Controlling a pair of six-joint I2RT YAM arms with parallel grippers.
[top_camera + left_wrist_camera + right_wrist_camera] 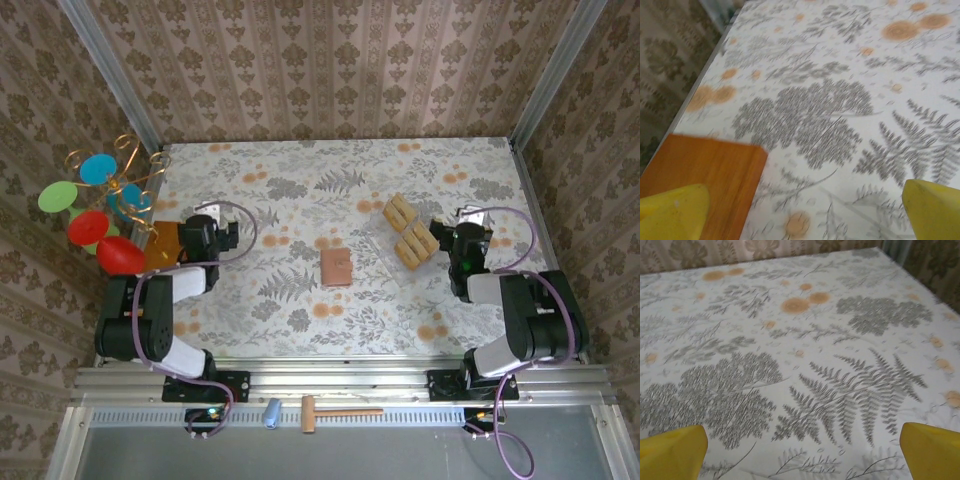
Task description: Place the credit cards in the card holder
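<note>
Left tool (802,210), right tool (802,450): both wide open, empty. Credit cards (410,235) near right tool; card holder (336,267) apart, left of them.

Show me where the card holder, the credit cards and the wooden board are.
card holder (336,267): top external view, middle of its brown face.
credit cards (415,244): top external view, a card in the nearer cluster.
wooden board (705,167): left wrist view, middle of its visible face.
</note>
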